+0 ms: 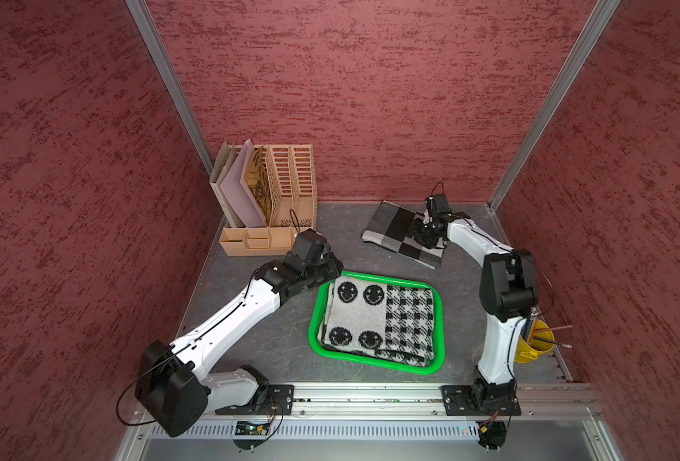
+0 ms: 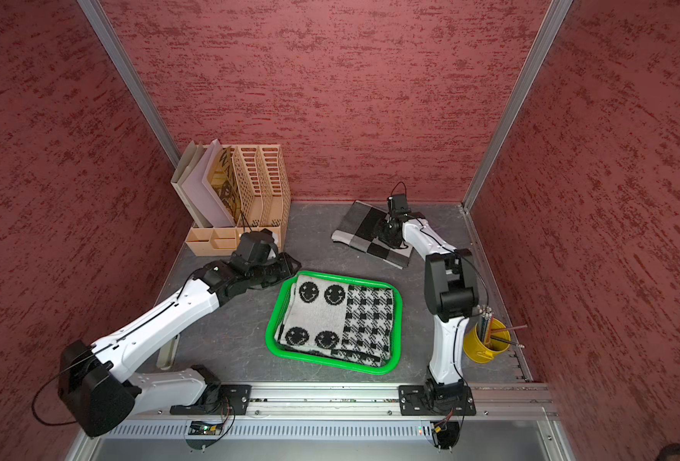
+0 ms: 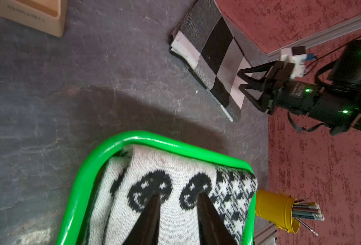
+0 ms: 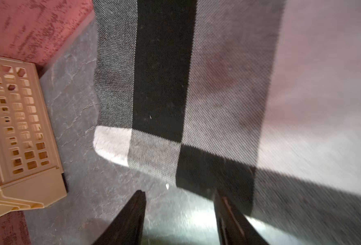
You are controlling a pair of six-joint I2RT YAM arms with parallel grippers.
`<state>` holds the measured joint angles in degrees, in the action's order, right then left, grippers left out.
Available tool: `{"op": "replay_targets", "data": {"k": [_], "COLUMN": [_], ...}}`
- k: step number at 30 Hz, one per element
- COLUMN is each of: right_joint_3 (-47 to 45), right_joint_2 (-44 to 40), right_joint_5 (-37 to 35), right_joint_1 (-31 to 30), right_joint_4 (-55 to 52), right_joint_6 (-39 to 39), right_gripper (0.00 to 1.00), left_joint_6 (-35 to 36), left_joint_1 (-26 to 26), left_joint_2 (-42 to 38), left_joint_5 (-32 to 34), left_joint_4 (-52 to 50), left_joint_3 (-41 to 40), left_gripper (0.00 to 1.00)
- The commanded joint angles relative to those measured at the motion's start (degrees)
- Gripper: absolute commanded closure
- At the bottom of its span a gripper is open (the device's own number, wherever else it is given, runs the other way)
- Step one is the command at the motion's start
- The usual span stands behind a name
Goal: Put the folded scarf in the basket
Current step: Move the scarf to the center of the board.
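Right gripper (image 4: 178, 214) apart, above checked scarf (image 1: 400, 233); shallow bite risks unfolding before basket (image 1: 436, 319). Left gripper (image 3: 178, 203) apart, empty.

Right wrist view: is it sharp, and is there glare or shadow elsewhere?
Right wrist view: checked scarf smeared by motion blur at one side, glare on the table. Left wrist view: sharp, a broad shadow beside the basket. Top views: evenly lit.

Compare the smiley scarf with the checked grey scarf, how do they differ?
The smiley scarf lies inside the green basket; the checked scarf lies on the table near the back wall. The smiley scarf is a knit with faces and houndstooth; the checked one has plain black, grey and white blocks. Both are folded flat.
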<state>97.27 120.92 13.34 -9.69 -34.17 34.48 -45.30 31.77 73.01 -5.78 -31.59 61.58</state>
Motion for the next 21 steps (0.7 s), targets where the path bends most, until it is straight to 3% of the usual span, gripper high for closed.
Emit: {"op": "replay_targets", "data": {"k": [1, 6, 9, 12, 18, 21], "right_joint_3": [10.3, 29.09, 36.5, 31.58, 14.0, 8.77], "right_joint_2": [7.59, 22.53, 27.56, 25.3, 14.91, 10.72], "right_joint_5": [3.61, 5.39, 5.5, 3.6, 3.86, 3.88], "right_joint_1": [-0.43, -2.28, -4.7, -7.58, -11.22, -13.48], "right_joint_4": [-1.81, -12.91, -22.14, -23.88, -16.8, -14.73], "right_joint_6": [-2.24, -8.4, -15.23, -18.98, -18.41, -18.85], "right_gripper": [0.44, 0.44, 0.45, 0.45, 0.45, 0.45], "left_joint_6": [3.68, 5.61, 6.85, 8.03, 10.31, 11.31], "left_joint_1": [-3.47, -8.26, -10.76, -12.74, -14.96, -15.01], "left_joint_2": [2.58, 4.74, 5.77, 7.71, 14.63, 20.31], "left_joint_5": [-3.49, -6.71, -7.63, -8.19, -10.63, -11.58], "left_joint_4": [0.98, 3.58, 4.07, 4.6, 6.37, 7.22], "left_joint_3": [2.23, 2.38, 2.7, 3.43, 6.93, 9.97], "left_gripper": [0.67, 0.65, 0.57, 0.56, 0.55, 0.48]}}
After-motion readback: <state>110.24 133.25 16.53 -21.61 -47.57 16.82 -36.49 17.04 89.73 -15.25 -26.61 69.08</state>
